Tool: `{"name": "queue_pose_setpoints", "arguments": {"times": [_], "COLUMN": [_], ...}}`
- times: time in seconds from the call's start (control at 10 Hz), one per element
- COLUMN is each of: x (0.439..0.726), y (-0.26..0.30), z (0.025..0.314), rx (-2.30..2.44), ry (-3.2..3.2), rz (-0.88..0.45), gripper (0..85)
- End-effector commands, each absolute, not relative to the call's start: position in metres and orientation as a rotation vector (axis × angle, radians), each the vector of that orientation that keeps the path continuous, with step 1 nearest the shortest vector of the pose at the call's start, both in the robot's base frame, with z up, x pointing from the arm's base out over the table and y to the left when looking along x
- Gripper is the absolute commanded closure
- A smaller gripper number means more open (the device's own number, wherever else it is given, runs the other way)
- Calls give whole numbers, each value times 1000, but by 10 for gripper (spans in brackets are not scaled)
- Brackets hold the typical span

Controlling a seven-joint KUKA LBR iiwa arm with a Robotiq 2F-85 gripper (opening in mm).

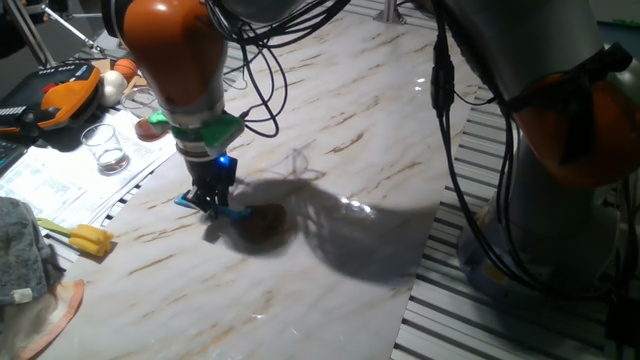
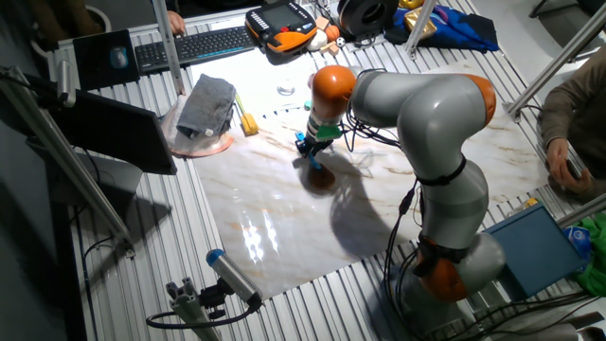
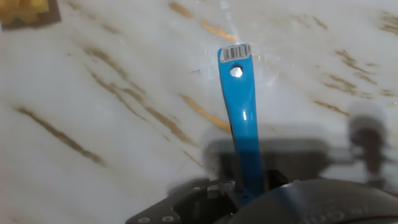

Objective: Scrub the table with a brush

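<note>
Blue plastic fills the middle of the hand view: the brush (image 3: 241, 118) handle runs straight out from the pincer, its far end carrying a barcode sticker and a hanging hole, with veined marble beneath it. The pincer (image 1: 211, 197) is still closing around that handle, partway along, and the brown bristle head lies off to one side on the slab, inside the arm's shadow. Closing on the handle low over the stone looks like a way to grasp the brush and pick it up for scrubbing, though actual contact under the head cannot be confirmed from these angles. The brush sits near the middle of the bench (image 1: 380, 120), the glossy marble-patterned slab, toward the edge nearest the clutter. Just beyond, near the slab's corner, lies a yellow-handled sponge tool (image 1: 82, 237), untouched and well apart from the pincer. Farther out are a grey cloth (image 2: 206, 104) on a pinkish plate, an empty glass (image 1: 105, 148) on printed sheets, and an orange teach pendant (image 2: 286, 26) beside a keyboard (image 2: 194, 44) at the far side.
</note>
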State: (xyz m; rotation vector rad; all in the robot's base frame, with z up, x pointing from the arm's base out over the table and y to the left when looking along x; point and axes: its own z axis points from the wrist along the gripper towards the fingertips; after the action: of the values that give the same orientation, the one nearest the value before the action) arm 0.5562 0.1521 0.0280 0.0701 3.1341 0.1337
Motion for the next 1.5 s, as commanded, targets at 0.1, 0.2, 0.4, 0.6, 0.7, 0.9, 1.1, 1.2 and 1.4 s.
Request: {"name": "queue_pose_setpoints", "arguments": {"times": [0.1, 0.2, 0.4, 0.6, 0.7, 0.9, 1.1, 1.2, 1.4], "x": [556, 557, 561, 562, 561, 563, 567, 570, 576], "y": [153, 152, 148, 145, 144, 139, 134, 131, 122], "z": [27, 27, 29, 33, 37, 44, 45, 46, 50], "rx": [72, 53, 1, -11, -3, -37, -65, -76, -92], "ry": [3123, 3115, 3105, 3079, 3055, 3016, 2984, 2978, 2978], "rz": [133, 132, 160, 158, 174, 164, 153, 147, 143], "gripper": [510, 680, 850, 850, 850, 850, 850, 850, 850]}}
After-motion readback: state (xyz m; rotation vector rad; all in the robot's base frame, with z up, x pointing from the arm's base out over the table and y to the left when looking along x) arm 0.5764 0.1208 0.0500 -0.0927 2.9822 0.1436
